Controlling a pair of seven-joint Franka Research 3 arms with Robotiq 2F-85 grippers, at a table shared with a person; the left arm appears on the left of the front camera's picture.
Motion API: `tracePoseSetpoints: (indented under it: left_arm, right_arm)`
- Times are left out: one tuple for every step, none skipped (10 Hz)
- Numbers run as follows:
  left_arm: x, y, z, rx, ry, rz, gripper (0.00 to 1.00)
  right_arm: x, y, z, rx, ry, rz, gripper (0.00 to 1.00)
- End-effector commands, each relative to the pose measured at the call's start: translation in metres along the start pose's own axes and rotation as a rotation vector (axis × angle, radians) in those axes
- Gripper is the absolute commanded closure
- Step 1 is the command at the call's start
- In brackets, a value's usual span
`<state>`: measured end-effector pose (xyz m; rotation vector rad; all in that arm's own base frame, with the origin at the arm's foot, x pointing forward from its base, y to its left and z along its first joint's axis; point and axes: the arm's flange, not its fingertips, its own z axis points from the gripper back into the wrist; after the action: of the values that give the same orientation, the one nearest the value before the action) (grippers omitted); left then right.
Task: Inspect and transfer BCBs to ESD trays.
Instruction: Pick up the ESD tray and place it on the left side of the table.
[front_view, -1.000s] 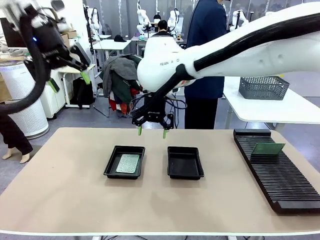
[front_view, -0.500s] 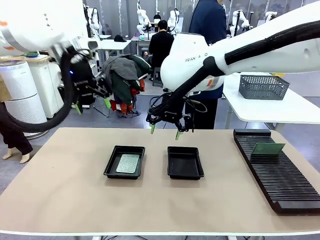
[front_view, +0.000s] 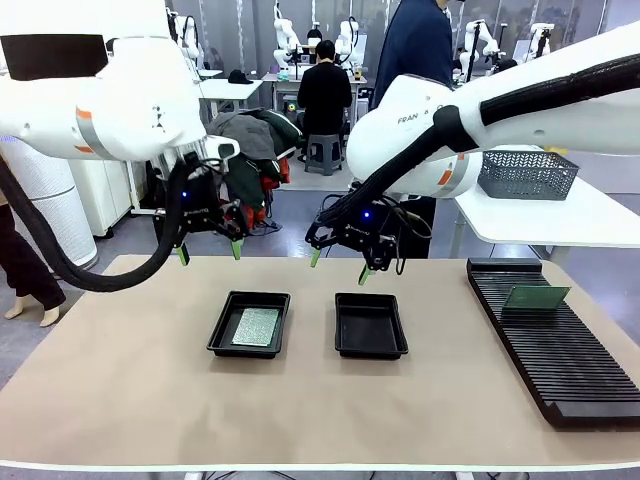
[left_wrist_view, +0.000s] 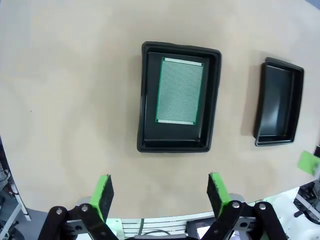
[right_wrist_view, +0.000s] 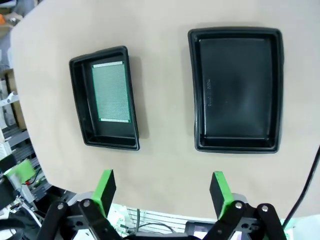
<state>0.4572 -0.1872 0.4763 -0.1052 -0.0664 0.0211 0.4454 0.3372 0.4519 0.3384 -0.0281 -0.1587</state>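
Two black ESD trays lie side by side mid-table. The left tray (front_view: 222, 335) (left_wrist_view: 145, 100) (right_wrist_view: 80, 105) holds one pale green BCB (front_view: 256, 327) (left_wrist_view: 180, 91) (right_wrist_view: 111, 92) flat on its floor. The right tray (front_view: 371, 325) (left_wrist_view: 279, 102) (right_wrist_view: 235, 90) has nothing in it. Another BCB (front_view: 535, 297) stands in the slotted rack. My left gripper (front_view: 210, 252) (left_wrist_view: 160, 192) hangs open above the table's far edge, behind the left tray. My right gripper (front_view: 338, 266) (right_wrist_view: 163, 189) hangs open behind the right tray. Neither holds anything.
A long black ribbed rack (front_view: 550, 350) runs along the table's right side. A grey mesh basket (front_view: 527, 175) sits on a white table behind it. A person in dark clothes (front_view: 415, 60) stands at the far side. Bare tabletop lies in front of the trays.
My left arm has swung in from the upper left and come down to the far edge behind the left tray. My right gripper has shifted right. Both stayed open.
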Motion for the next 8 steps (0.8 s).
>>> tracePoseSetpoints:
  left_arm:
    - [0.012,0.002,-0.021,0.038,-0.010,-0.037,0.00]
    - [0.017,0.006,-0.034,0.063,0.005,-0.062,0.00]
    - [0.023,0.008,-0.044,0.083,0.012,-0.072,0.00]
    - [0.029,0.012,-0.057,0.083,0.016,-0.089,0.00]
    - [0.033,0.013,-0.070,0.086,0.021,-0.107,0.00]
    - [0.039,0.013,-0.083,0.081,0.025,-0.124,0.00]
    - [0.045,0.015,-0.095,0.072,0.026,-0.141,0.00]
    - [0.051,0.016,-0.106,0.059,0.027,-0.166,0.00]
  right_arm:
    - [-0.006,-0.019,-0.004,0.066,0.005,0.016,0.00]
    - [0.000,0.000,0.000,0.000,0.000,0.000,0.00]
    - [0.000,0.000,0.000,0.000,0.000,0.000,0.00]
    - [0.000,0.000,0.000,0.000,0.000,0.000,0.00]
    - [0.000,0.000,0.000,0.000,0.000,0.000,0.00]
    - [0.000,0.000,0.000,0.000,0.000,0.000,0.00]
    - [0.000,0.000,0.000,0.000,0.000,0.000,0.00]
    - [0.000,0.000,0.000,0.000,0.000,0.000,0.00]
